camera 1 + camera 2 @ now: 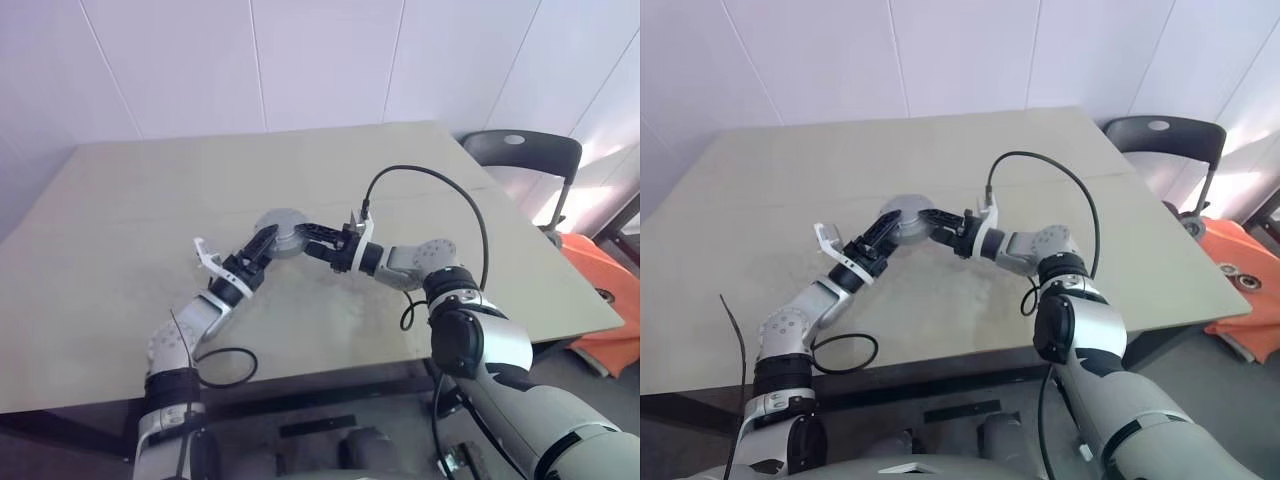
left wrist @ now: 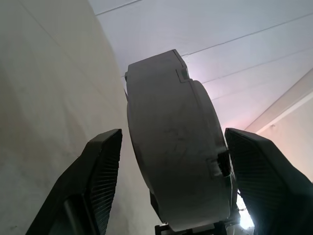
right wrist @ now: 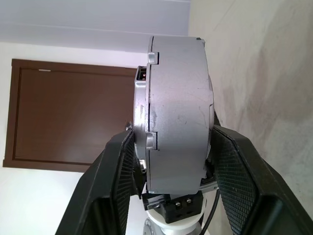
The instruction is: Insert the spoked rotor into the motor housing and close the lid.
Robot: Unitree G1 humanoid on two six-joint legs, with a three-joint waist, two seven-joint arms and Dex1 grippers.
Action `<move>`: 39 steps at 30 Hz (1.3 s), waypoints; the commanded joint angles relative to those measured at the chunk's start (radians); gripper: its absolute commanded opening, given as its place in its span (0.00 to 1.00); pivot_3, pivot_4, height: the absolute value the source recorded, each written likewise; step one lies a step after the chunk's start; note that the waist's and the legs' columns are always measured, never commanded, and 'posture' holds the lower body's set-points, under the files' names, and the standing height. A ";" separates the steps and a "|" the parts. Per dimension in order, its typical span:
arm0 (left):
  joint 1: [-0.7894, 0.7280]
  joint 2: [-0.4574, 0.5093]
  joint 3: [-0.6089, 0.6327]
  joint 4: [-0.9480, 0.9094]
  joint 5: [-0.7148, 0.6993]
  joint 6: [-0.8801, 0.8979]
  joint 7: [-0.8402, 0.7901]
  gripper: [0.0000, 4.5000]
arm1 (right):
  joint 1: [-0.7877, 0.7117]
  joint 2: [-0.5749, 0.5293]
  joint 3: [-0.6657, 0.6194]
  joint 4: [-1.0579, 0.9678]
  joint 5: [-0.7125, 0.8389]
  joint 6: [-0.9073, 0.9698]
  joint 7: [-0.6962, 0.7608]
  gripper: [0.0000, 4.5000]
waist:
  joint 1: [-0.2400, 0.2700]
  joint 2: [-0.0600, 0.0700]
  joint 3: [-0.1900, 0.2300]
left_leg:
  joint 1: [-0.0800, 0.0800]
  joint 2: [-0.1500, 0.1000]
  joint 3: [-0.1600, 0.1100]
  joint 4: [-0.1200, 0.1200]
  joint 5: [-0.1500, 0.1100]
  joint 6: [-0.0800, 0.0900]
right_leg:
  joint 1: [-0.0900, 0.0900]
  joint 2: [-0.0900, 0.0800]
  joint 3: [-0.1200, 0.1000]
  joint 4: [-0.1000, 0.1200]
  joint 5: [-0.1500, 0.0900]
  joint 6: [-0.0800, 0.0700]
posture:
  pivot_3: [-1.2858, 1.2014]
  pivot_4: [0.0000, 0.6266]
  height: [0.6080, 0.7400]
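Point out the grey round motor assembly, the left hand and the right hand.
motor assembly (image 3: 178, 112): right wrist view, on its grey side wall.
left hand (image 2: 168, 186): left wrist view, midway between its two black fingertips.
right hand (image 3: 173, 161): right wrist view, midway between its fingertips, which clamp the assembly.
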 commanded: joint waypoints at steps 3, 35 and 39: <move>-0.034 0.003 0.022 -0.016 -0.025 0.005 -0.011 0.79 | -0.048 -0.005 -0.009 -0.032 0.021 -0.003 0.016 0.47 | 0.002 0.000 0.000 | 0.000 0.000 0.000 0.000 0.000 0.000 | 0.000 0.000 0.000 0.000 0.000 0.000 | 0.52 0.00 1.00; -0.083 0.017 0.021 0.002 0.019 0.001 -0.011 0.51 | -0.037 -0.002 -0.010 -0.031 0.016 -0.030 0.012 0.47 | 0.003 0.000 0.000 | 0.000 0.000 0.000 0.001 0.000 0.000 | 0.000 0.000 0.000 0.001 0.000 0.000 | 0.52 0.00 1.00; -0.079 0.014 0.022 -0.013 0.009 0.007 -0.016 0.51 | -0.035 -0.004 -0.010 -0.033 0.017 -0.026 0.012 0.47 | 0.003 0.000 0.000 | 0.000 0.000 0.000 0.001 0.000 0.000 | 0.000 0.000 0.000 0.001 0.000 0.000 | 0.52 0.00 1.00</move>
